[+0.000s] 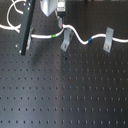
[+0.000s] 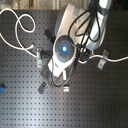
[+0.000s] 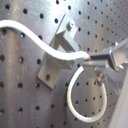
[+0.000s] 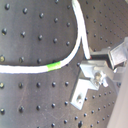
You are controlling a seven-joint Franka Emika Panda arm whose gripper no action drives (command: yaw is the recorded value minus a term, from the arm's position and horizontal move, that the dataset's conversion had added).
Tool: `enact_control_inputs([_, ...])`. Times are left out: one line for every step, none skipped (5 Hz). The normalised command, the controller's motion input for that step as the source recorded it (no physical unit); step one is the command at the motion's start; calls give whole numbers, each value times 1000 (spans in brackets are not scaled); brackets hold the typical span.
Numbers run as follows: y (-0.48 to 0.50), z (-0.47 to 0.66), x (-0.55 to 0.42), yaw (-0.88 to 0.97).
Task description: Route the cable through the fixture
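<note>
On the black board point(image 1: 60, 90), the white cable point(image 1: 80, 36) runs past gray clips point(image 1: 66, 39). I cannot tell how the gripper point(image 1: 61, 19) stands.

One white cable point(image 1: 75, 34) carries one green band point(image 1: 52, 36) and one blue band point(image 1: 88, 38). Three grey clips show in the first exterior view, the nearest point(image 1: 65, 41), another point(image 1: 108, 40).

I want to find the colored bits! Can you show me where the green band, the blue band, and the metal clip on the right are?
green band point(image 1: 51, 36), first exterior view, middle of the green stripe on the cable.
blue band point(image 1: 88, 38), first exterior view, the short blue mark.
right metal clip point(image 1: 108, 40), first exterior view, its upright plate.
</note>
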Motion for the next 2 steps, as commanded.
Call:
enact_control_inputs([153,-93,23,626])
enact_control_inputs([0,0,0,954])
